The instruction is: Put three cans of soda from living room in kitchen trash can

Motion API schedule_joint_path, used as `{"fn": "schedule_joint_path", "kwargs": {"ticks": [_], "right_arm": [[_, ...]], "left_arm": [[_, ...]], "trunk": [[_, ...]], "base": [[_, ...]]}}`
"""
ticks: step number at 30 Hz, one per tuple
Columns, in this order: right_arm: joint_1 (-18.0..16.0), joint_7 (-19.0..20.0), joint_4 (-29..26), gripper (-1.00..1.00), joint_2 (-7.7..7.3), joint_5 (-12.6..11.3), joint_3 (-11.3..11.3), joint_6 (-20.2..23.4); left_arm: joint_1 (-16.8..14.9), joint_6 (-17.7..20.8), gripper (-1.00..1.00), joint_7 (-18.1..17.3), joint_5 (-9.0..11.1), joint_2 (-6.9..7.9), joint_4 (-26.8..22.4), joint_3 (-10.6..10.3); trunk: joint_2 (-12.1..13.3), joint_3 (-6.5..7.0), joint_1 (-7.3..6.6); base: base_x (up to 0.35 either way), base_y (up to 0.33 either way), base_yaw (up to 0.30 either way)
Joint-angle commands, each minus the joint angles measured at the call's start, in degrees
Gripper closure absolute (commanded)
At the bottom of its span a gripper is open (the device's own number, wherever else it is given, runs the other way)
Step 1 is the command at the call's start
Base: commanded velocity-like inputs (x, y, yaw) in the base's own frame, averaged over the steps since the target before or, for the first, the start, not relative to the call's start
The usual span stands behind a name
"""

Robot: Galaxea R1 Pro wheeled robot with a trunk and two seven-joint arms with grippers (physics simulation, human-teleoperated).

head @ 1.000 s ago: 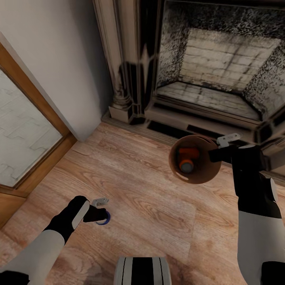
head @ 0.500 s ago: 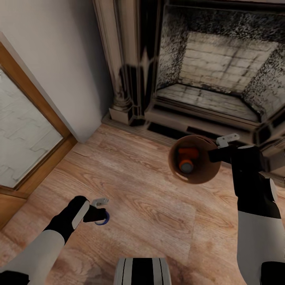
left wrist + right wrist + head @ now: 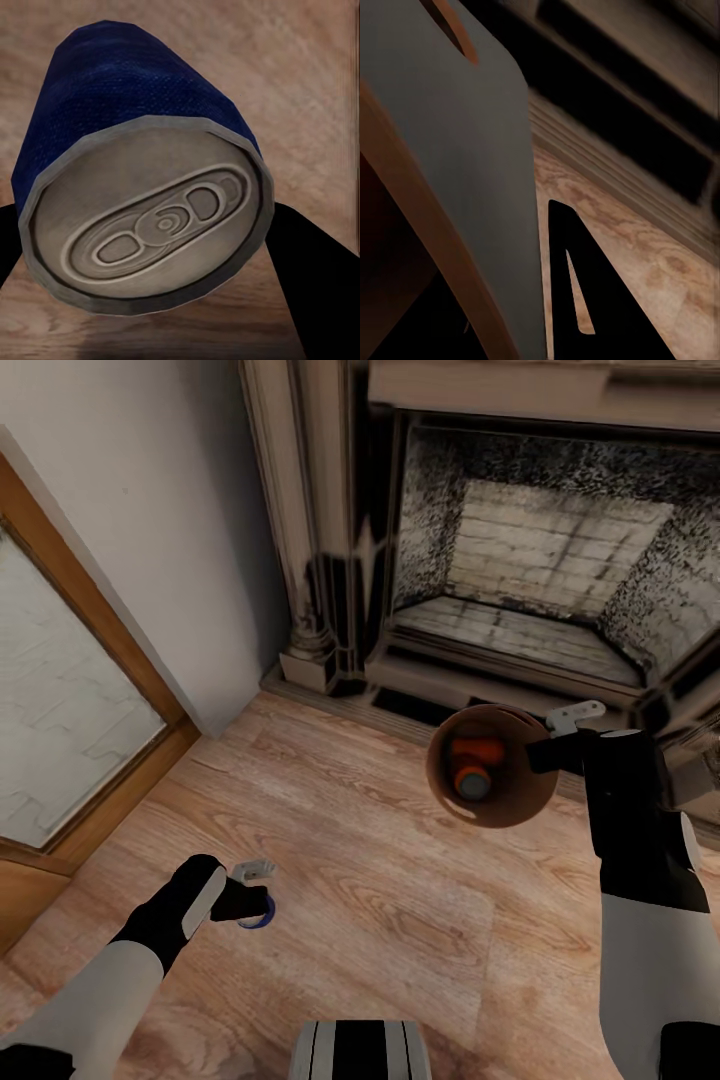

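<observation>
My left gripper [image 3: 256, 903] is shut on the dark blue soda can [image 3: 265, 913], low over the wood floor. In the left wrist view the can's silver top [image 3: 150, 225] faces the camera, with a black finger [image 3: 311, 289] on either side. My right gripper [image 3: 556, 736] is shut on the rim of the trash can [image 3: 515, 800], holding it above the floor in front of the fireplace. An orange can [image 3: 472, 762] lies in its tan-brown inside; whether a second one is with it I cannot tell. The bin's grey wall [image 3: 457, 150] and handle hole [image 3: 450, 22] appear close up in the right wrist view.
The brick fireplace [image 3: 540, 570] with its dark surround stands straight ahead. A grey wall [image 3: 130, 470] and a wood-framed glass door [image 3: 70, 680] are on the left. Pale wood floor [image 3: 380, 860] lies between my arms, and my own base [image 3: 360, 1050] shows at the near edge.
The whole view has shifted a little, bringing the fireplace's upper ledge into sight. Both grippers keep their holds in the same places.
</observation>
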Motion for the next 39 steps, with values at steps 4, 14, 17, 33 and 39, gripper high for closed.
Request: {"fn": "schedule_joint_path", "kwargs": {"ticks": [4, 14, 17, 33, 39], "right_arm": [[0.2, 0.2, 0.6, 1.00, 0.23, -0.6, 0.1, 0.1], [0.3, 2.4, 4.4, 1.00, 0.70, -0.7, 0.3, 0.1], [0.3, 2.5, 5.0, 1.00, 0.72, -0.7, 0.3, 0.1], [3.7, 4.8, 6.0, 1.00, 1.85, -0.6, 0.3, 0.1], [4.0, 5.2, 6.4, 1.00, 4.02, -0.5, 0.2, 0.1]], "left_arm": [[0.0, 0.0, 1.00, -0.2, 0.0, 0.02, -0.9, 0.0], [0.0, 1.4, 1.00, -1.1, 0.2, 0.32, -7.2, -0.1], [-0.2, 4.9, 1.00, -1.2, 0.4, 0.60, -12.0, 0.1], [-2.8, 5.7, 1.00, -34.1, 0.7, 14.24, -22.5, 0.6], [-2.9, 5.7, 1.00, -47.9, 0.6, 15.69, -26.3, 0.6]], "trunk": [[0.1, 0.90, -0.10], [0.2, 3.11, -0.36], [0.2, 3.78, -0.44], [0.4, 7.32, -0.85], [0.5, 8.65, -1.01]], "base": [[0.000, 0.000, 0.000], [0.000, 0.000, 0.000], [0.000, 0.000, 0.000], [0.000, 0.000, 0.000], [0.000, 0.000, 0.000]]}}
